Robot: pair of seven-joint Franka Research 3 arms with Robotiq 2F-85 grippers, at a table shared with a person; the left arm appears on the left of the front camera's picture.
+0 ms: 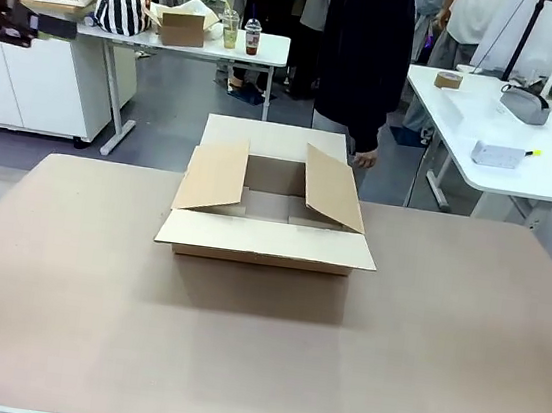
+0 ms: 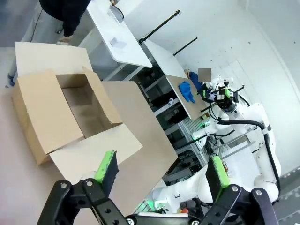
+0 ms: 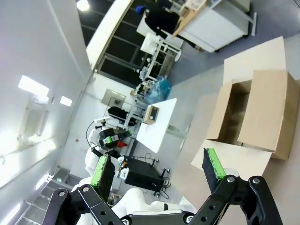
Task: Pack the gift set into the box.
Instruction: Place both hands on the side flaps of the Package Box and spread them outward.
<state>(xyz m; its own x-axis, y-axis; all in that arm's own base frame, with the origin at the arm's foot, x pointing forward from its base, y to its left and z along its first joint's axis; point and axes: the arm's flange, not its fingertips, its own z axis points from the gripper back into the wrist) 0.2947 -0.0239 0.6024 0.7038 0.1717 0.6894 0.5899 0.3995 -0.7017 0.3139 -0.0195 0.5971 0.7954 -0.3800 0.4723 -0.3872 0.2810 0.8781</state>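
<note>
Table [image 1: 457, 370] in matte brown carries your box [image 1: 270, 211] mid-far: plain corrugated carton, wider than tall, all four flaps out. Its side flaps tilt inward and hide most of the interior from the front camera. Left gripper [image 2: 161, 172] and right gripper [image 3: 157, 169] both hang with jaws spread, nothing between the green pads.

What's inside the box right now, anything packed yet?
The left wrist view shows bare cardboard floor inside the box; no gift-set item is visible. The front view hides most of the interior behind the near wall and side flaps.
</note>
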